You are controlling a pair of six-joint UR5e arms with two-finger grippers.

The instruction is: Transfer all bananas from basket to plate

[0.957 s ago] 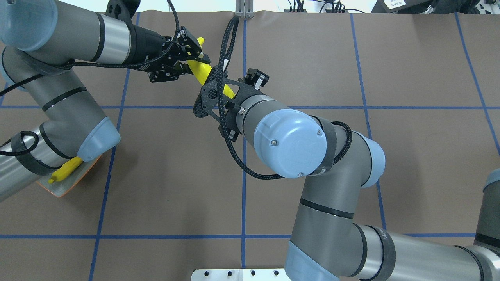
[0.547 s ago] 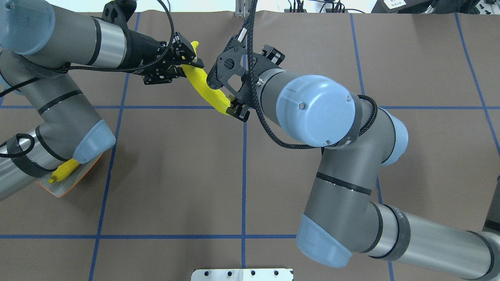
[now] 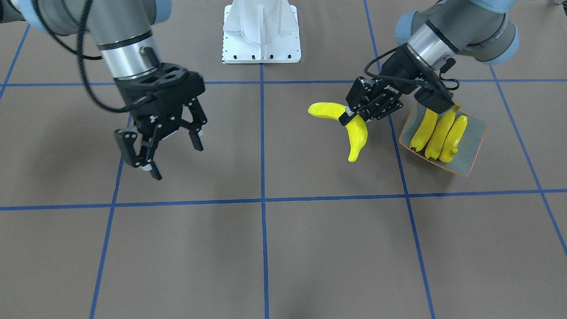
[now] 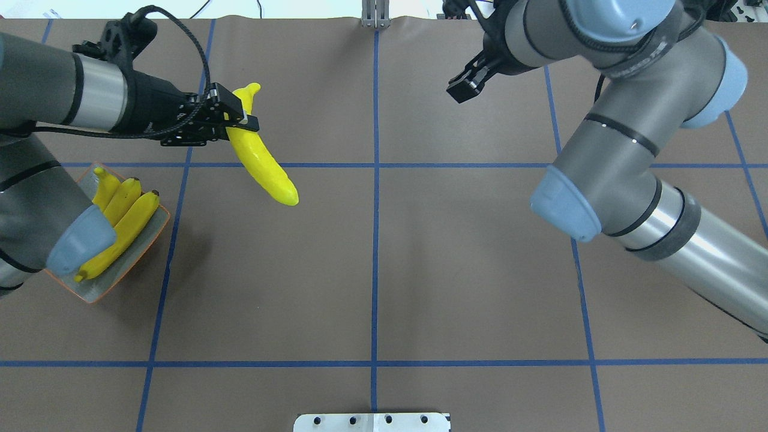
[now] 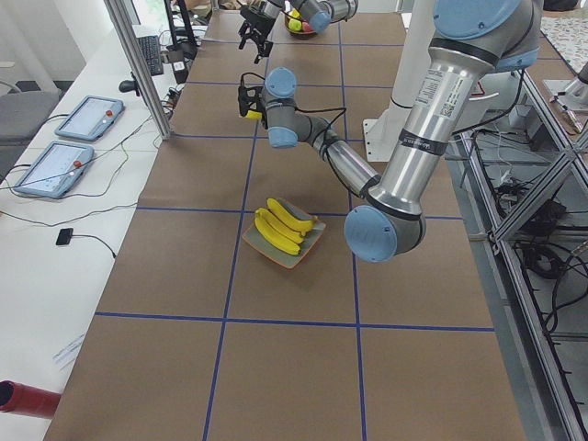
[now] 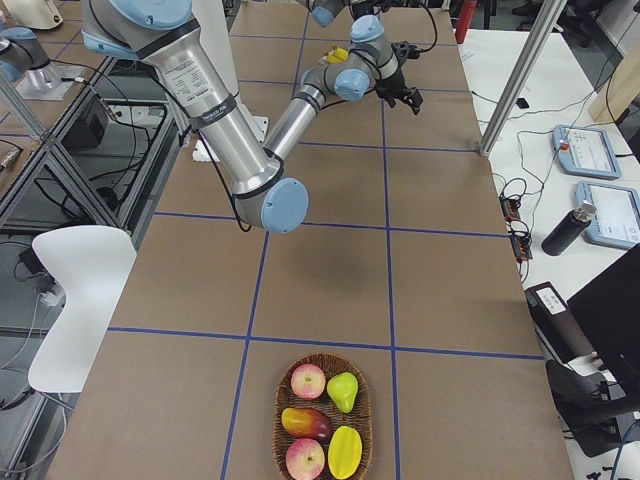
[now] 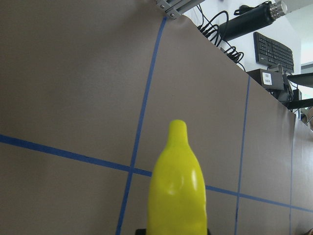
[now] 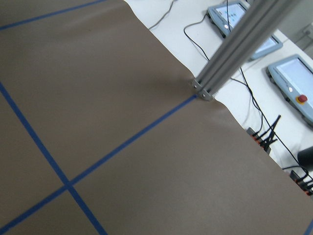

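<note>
Upper left overhead, our left hand [image 4: 237,120] grips a long curved yellow banana [image 4: 264,166]; our right hand [image 3: 170,153] gapes empty.

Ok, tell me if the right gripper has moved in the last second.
Yes. Overhead, the right gripper left the banana at the centre blue line and swung away to that line's right.

The bench [image 4: 420,270] is covered by a brown mat, ruled into large squares by blue tape lines [image 4: 374,240]. A white mounting plate [image 4: 372,422] sits at the bottom centre of the overhead view. The square grey plate [image 3: 470,153] rests flat at the right of the front-facing view. A wicker basket [image 6: 278,415] stands at the bottom centre of the right-side view.
</note>
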